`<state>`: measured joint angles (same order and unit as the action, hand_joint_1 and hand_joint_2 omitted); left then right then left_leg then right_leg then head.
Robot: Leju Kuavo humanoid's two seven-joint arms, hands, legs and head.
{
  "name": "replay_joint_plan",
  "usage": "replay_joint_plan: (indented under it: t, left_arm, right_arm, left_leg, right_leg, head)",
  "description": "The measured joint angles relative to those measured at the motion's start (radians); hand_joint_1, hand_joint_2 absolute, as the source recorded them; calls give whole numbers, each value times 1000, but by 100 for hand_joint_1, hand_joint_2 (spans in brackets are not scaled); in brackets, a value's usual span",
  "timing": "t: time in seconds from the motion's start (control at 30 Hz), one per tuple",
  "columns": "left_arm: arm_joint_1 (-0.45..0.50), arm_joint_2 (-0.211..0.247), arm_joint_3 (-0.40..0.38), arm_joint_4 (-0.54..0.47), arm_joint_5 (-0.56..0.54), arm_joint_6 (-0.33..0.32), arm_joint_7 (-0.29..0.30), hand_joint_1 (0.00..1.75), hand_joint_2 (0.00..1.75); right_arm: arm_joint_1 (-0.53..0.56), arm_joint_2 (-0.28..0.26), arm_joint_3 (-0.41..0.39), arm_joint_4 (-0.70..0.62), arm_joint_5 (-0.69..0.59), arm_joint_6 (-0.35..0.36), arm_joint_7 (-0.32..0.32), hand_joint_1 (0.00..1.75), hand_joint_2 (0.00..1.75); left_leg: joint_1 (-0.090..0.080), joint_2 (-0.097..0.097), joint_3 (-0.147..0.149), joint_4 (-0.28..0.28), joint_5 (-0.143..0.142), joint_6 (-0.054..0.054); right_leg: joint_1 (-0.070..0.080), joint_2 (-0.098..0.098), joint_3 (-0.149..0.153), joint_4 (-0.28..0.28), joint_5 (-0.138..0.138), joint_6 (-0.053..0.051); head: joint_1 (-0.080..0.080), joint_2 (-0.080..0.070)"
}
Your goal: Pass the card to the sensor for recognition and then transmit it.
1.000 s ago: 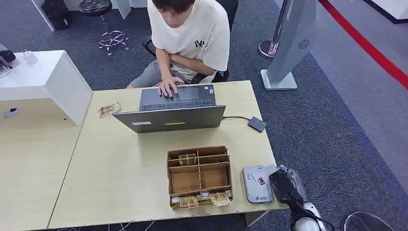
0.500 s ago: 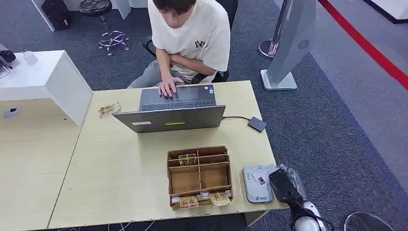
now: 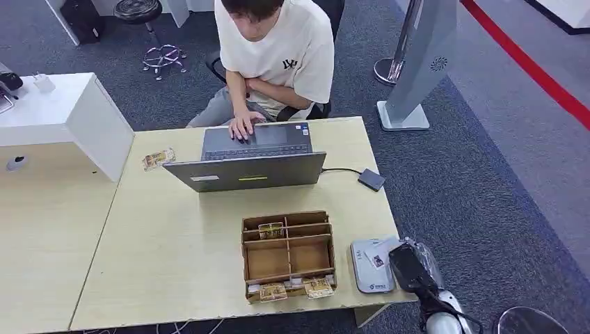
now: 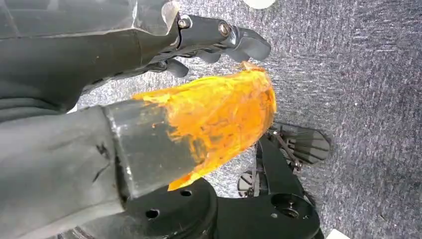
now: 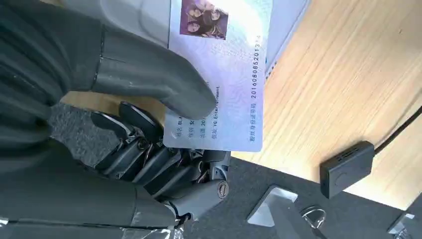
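Note:
My right hand (image 3: 412, 267) is at the desk's front right corner and holds a pale ID card (image 3: 378, 259) with a small photo over the white-and-grey sensor pad (image 3: 369, 278). In the right wrist view the grey thumb (image 5: 149, 79) presses on top of the card (image 5: 224, 74) and the dark fingers (image 5: 149, 159) support it from beneath, with the sensor (image 5: 134, 17) just behind. Whether the card touches the pad is unclear. My left hand (image 4: 214, 114), its thumb wrapped in orange tape, hangs over grey carpet holding nothing, its fingers (image 4: 224, 40) apart.
A cardboard divider box (image 3: 286, 240) with cards in its front and back slots sits left of the sensor. A person types on a grey laptop (image 3: 254, 156) across the desk. A small black box (image 3: 371, 179) on a cable lies near the desk's right edge.

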<state>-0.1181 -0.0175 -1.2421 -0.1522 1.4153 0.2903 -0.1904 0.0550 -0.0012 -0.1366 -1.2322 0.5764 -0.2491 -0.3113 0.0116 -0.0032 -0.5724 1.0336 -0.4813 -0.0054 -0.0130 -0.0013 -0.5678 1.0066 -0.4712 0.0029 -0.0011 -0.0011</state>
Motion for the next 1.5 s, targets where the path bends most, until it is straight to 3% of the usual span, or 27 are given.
replay_joint_plan:
  t: [0.17, 0.5, 0.8, 1.03, 1.17, 1.33, 1.5]
  left_arm:
    - [0, -1, -2, 0, 3, 0, 0, 0, 0]
    - [0, -10, -25, 0, 5, 3, 2, 0, 0]
    - [-1, -16, -58, 0, -5, 3, 22, 0, 0]
    - [-5, -21, -96, 0, -26, -6, 37, 0, 0]
    - [-11, -25, -121, 0, -43, -15, 39, 0, 0]
    - [-22, -30, -154, 0, -63, -22, 60, 0, 0]
    - [-41, -36, -188, 0, -80, -29, 89, 0, 0]
  right_arm:
    - [35, 34, 0, -97, -42, -85, -81, 175, 175]
    - [132, 149, 15, -448, -75, -293, -204, 175, 175]
    - [163, 178, 117, -621, 70, -439, -253, 175, 175]
    - [104, 206, 197, -639, 294, -442, -291, 175, 175]
    - [20, 219, 227, -616, 412, -442, -284, 175, 175]
    - [-117, 222, 250, -536, 564, -442, -239, 175, 175]
    - [-259, 222, 275, -432, 701, -442, -146, 175, 175]
  left_leg:
    - [0, 0, 0, 0, 0, 0]
    - [0, 0, -1, 0, 0, 0]
    - [0, 0, -1, 0, 0, 0]
    - [0, 0, -1, 0, 1, -1]
    - [0, 0, -1, 0, 2, -2]
    - [0, 0, -2, 0, 4, -1]
    - [0, 0, -2, 0, 5, -1]
  right_leg:
    - [0, 0, 0, 0, 0, 0]
    - [0, 0, -1, 0, 0, 0]
    - [0, 0, -1, 0, 0, 0]
    - [0, 0, -1, 0, 0, -1]
    - [0, 0, -1, 0, 1, -1]
    - [0, 0, -1, 0, 3, 0]
    - [0, 0, -2, 1, 5, -1]
  head:
    - [0, 0]
    - [0, 0]
    - [0, 0]
    - [0, 0]
    - [0, 0]
    - [0, 0]
    - [0, 0]
